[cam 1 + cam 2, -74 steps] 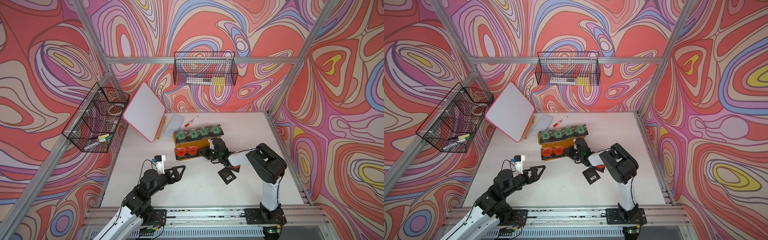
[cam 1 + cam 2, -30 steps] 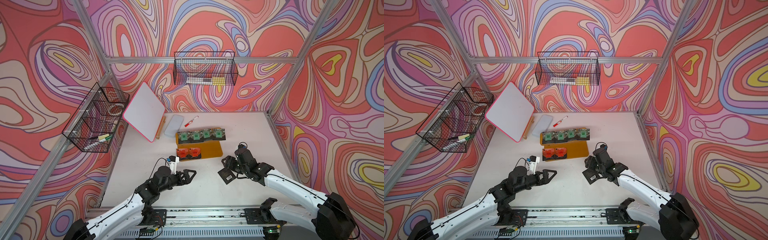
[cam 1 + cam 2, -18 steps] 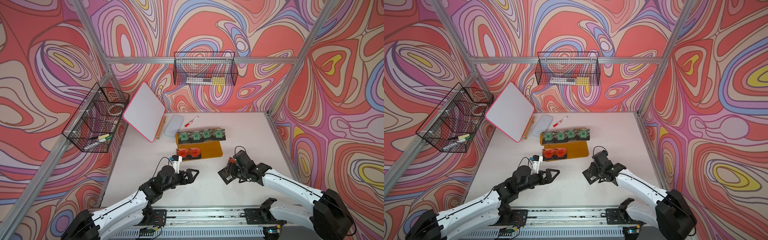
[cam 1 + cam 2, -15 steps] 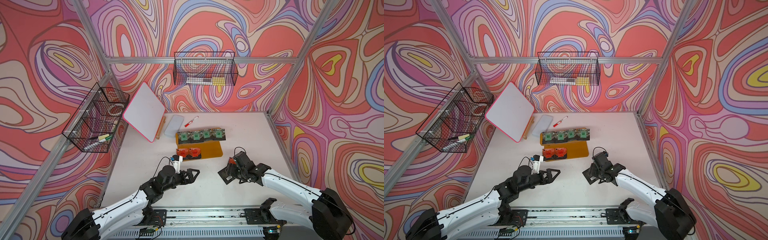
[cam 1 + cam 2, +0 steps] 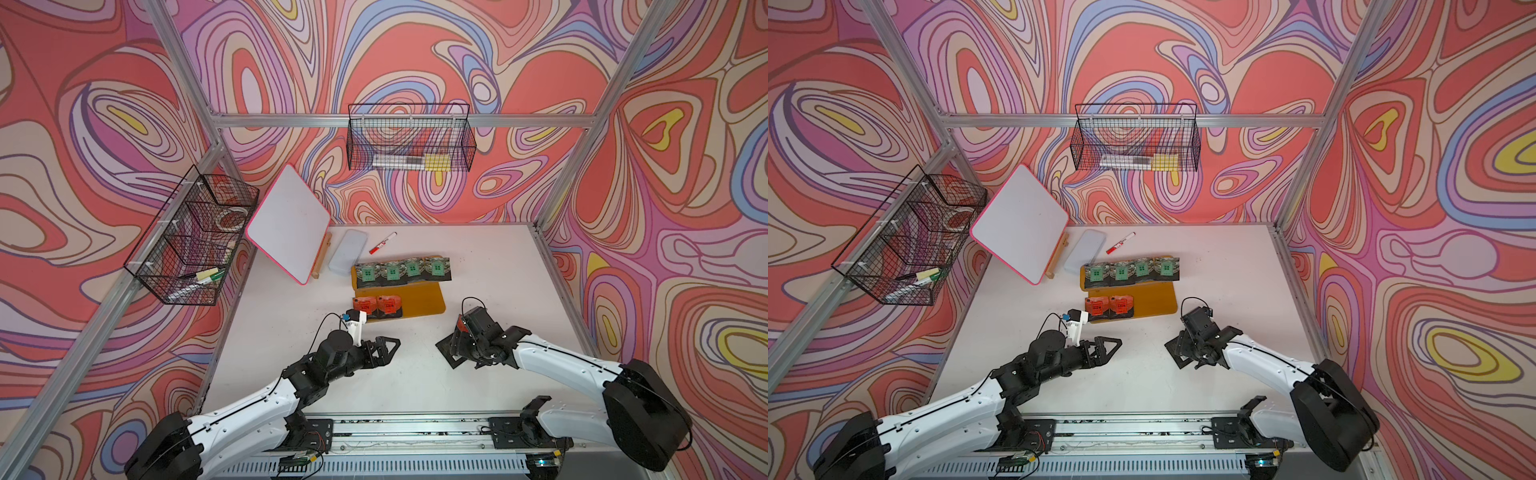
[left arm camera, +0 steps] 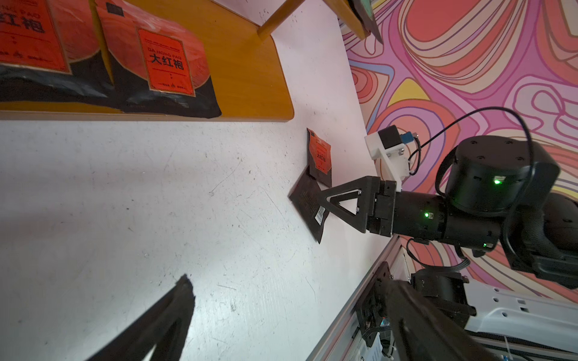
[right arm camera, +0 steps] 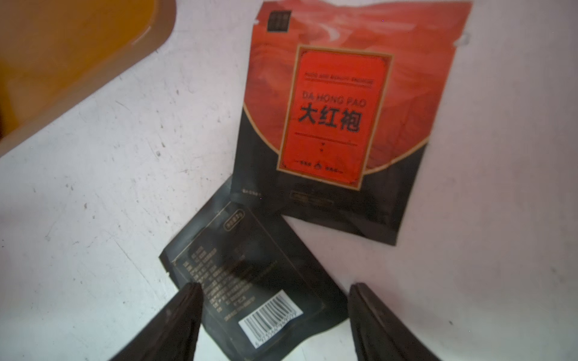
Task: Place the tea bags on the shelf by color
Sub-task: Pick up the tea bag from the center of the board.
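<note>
Two tea bags lie loose on the white tabletop (image 5: 415,374), right of centre and near the shelf's right end: an orange-red tea bag (image 7: 336,125) lies face up, its lower corner overlapping a face-down tea bag (image 7: 250,281) whose matt black back carries small print and a white barcode. The right gripper (image 7: 275,315) hovers over the face-down tea bag with its jaws parted wide, one finger to either side of it, gripping nothing. The left gripper (image 5: 384,347) hangs fully spread above bare tabletop to the left, empty.

The shelf (image 5: 424,301) is a mustard-yellow two-step stand of flat, smooth, round-cornered boards. Four green-labelled tea bags (image 5: 401,270) fill the far step in a row; two orange-red shelf tea bags (image 5: 378,306), glossy and slightly crinkled, occupy the left of the near step.
</note>
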`<move>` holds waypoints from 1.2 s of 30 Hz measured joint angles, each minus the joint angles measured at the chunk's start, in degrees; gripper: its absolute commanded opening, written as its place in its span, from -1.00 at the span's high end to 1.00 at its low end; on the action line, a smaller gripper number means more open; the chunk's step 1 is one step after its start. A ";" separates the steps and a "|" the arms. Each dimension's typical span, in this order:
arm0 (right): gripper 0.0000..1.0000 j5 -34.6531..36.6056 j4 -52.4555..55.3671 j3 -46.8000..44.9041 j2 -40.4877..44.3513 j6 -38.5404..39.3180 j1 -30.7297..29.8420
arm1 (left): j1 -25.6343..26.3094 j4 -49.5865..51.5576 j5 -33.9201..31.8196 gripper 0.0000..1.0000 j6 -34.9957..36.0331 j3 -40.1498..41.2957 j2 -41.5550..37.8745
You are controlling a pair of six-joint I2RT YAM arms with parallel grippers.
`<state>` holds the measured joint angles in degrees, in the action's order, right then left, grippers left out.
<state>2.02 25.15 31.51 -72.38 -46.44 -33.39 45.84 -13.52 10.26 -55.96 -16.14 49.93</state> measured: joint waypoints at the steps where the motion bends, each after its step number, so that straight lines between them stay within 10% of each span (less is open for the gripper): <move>1: -0.51 -0.22 -0.83 0.04 -0.20 0.15 0.00 | 0.00 0.02 0.00 -0.98 0.00 0.00 0.00; 21: -0.36 -19.45 -12.83 1.27 -6.71 4.59 -1.16 | 0.96 -1.44 0.55 -0.92 0.07 -1.88 6.21; 36: -0.29 -14.84 -2.82 1.18 -1.64 5.57 -1.57 | 7.15 -11.67 2.08 -0.40 -0.04 -6.27 21.75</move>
<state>-12.82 22.33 32.69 -74.02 -40.86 -34.96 52.99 -25.19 12.34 -56.01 -22.41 71.68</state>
